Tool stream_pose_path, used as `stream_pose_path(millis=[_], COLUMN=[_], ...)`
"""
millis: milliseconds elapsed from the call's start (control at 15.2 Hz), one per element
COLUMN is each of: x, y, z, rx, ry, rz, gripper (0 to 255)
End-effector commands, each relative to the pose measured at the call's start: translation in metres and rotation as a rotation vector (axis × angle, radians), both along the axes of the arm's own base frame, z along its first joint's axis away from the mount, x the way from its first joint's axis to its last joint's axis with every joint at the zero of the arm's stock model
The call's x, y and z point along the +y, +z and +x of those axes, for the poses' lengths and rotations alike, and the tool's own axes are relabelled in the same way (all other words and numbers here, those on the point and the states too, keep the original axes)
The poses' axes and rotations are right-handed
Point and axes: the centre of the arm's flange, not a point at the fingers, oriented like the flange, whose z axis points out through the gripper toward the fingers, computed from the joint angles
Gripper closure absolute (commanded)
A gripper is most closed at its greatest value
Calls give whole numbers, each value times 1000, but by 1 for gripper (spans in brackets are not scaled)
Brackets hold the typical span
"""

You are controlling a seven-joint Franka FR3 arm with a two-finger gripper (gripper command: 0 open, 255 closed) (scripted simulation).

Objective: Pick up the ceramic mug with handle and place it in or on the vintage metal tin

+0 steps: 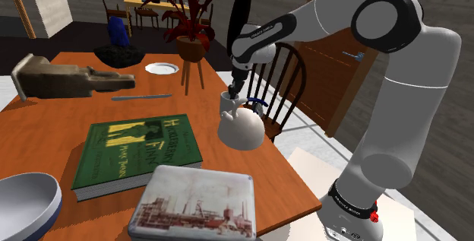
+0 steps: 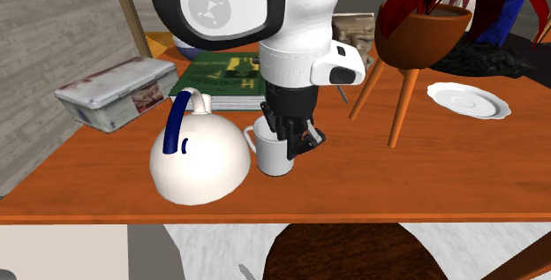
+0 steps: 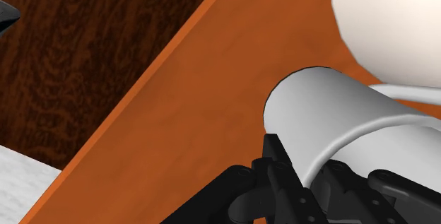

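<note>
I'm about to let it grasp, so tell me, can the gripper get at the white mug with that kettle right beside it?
Likely yes. The gripper is down at the mug from above, at its rim, on the side away from the kettle, which crowds only the mug's handle side.

Arm [image 1: 402,87] bent at elbow, stretched fwd; wrist tipped down, hand [image 1: 234,91] pointing vert. down.

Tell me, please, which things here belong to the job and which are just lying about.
For the job: white mug, printed tin, gripper.
Lying about: white teapot, green book, potted plant, saucer, bowl.
</note>
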Motion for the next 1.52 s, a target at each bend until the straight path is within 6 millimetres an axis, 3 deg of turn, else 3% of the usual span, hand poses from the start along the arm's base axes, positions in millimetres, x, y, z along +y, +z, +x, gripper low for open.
stream_pose_path(millis=[0,1452], x=[0,0], y=[9,125], z=[0,0], rx=[0,0], ry=[0,0], rz=[0,0], gripper=[255,255])
